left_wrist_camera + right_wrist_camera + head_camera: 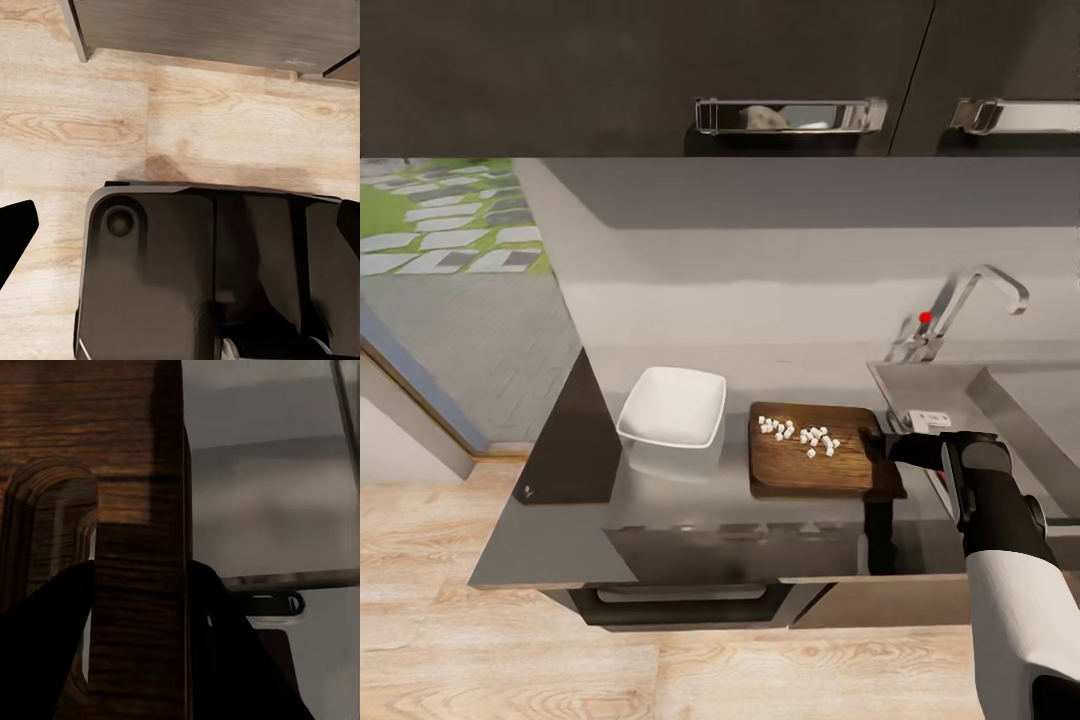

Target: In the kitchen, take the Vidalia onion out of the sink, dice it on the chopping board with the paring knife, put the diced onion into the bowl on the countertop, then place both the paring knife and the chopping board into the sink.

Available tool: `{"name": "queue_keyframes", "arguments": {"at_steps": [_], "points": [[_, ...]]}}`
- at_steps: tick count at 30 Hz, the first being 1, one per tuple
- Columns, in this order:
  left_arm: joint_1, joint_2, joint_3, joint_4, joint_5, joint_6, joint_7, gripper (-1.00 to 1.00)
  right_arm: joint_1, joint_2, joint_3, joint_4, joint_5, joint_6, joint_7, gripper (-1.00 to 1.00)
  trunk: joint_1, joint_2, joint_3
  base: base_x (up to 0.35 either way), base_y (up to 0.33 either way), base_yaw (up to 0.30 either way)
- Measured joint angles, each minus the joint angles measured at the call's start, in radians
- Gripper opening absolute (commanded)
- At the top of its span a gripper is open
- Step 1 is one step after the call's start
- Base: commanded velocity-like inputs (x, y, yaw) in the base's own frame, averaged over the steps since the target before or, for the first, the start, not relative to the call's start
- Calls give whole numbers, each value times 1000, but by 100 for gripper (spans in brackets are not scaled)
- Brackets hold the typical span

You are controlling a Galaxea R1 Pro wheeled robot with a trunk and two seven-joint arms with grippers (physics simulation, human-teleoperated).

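Note:
The brown chopping board (810, 470) lies on the grey countertop (560, 540) just left of the sink (1020, 400). Several small white cubes of diced onion (805, 435) lie on its far half. The white squarish bowl (672, 408) stands empty to the board's left. My right gripper (888, 448) is at the board's right edge. In the right wrist view the gripper (139, 585) is shut on the board (90, 427), with a dark finger on each face of the edge. My left gripper (180, 232) hangs open over the floor. The paring knife is in the sink, partly hidden by my right gripper.
A chrome faucet (980, 290) with a red knob stands behind the sink. A dark wedge-shaped block (565, 440) sits at the counter's left end. Upper cabinets with chrome handles (790, 115) hang overhead. Wooden floor (187, 112) and my own dark base (195, 277) lie below the left arm.

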Motion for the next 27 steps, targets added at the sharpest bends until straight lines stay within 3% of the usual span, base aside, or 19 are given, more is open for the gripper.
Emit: {"name": "queue_keyframes", "arguments": {"at_steps": [27], "points": [[0, 0, -9, 6, 0, 0, 1, 100, 0, -1, 0, 0, 2, 0, 0, -100, 0, 0, 42, 0, 0, 0]]}}
